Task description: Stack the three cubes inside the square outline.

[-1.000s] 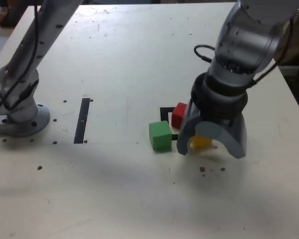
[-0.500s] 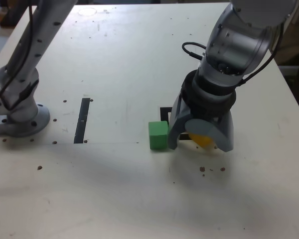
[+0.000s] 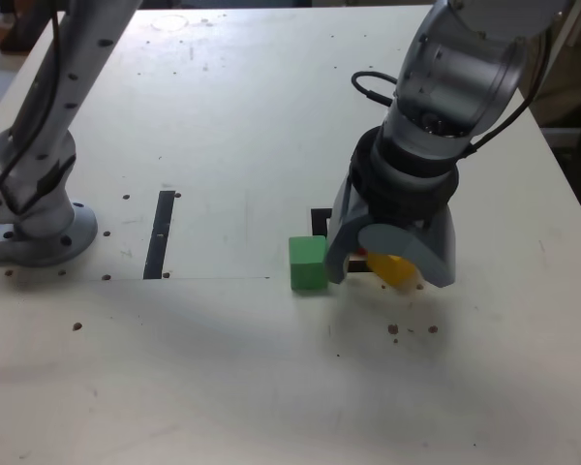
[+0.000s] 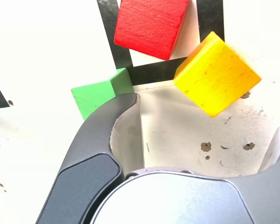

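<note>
The arm is reaching out from its round base at the exterior view's left, arching over and coming down on the right side. The wrist is pointing the claw pretty much straight down, hanging low. Its jaws are standing spread wide apart, nothing pinched between them. In the wrist view two dark curved fingers are showing close up.

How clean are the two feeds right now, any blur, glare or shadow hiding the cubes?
Exterior view: soft but readable; the hand blocks the red cube and most of the yellow cube, with a faint shadow beside the green cube. Wrist view: sharp on the cubes, the bright table nearly washed out.
</note>
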Controlling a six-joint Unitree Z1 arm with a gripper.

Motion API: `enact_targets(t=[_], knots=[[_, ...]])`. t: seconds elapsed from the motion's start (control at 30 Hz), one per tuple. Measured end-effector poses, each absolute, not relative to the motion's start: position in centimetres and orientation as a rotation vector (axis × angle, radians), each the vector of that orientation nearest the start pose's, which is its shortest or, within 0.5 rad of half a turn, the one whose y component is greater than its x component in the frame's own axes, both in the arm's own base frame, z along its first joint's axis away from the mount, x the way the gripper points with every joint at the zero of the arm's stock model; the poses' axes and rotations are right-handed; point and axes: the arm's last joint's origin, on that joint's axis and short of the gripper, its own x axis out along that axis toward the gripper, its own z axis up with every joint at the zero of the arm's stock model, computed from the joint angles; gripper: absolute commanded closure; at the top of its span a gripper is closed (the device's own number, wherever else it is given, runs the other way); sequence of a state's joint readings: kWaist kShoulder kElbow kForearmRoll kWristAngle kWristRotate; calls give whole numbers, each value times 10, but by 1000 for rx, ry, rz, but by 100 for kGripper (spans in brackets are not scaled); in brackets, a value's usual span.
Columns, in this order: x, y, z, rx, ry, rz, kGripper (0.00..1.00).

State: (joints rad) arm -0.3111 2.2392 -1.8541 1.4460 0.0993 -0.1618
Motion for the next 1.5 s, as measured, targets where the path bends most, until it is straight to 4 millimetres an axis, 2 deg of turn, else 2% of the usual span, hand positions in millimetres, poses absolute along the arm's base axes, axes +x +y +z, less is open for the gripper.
enact_targets(t=[0.17, 0.3, 0.5, 0.77, 1.03, 1.5], knots=[[398, -125, 240, 195, 1759, -8, 0], [404, -127, 255, 140, 1716, 13, 0], [394, -125, 282, 23, 1750, 140, 1], [398, -118, 270, -161, 1804, 269, 1], [413, -109, 261, -290, 1822, 301, 1], [432, -85, 245, -356, 1828, 331, 3]])
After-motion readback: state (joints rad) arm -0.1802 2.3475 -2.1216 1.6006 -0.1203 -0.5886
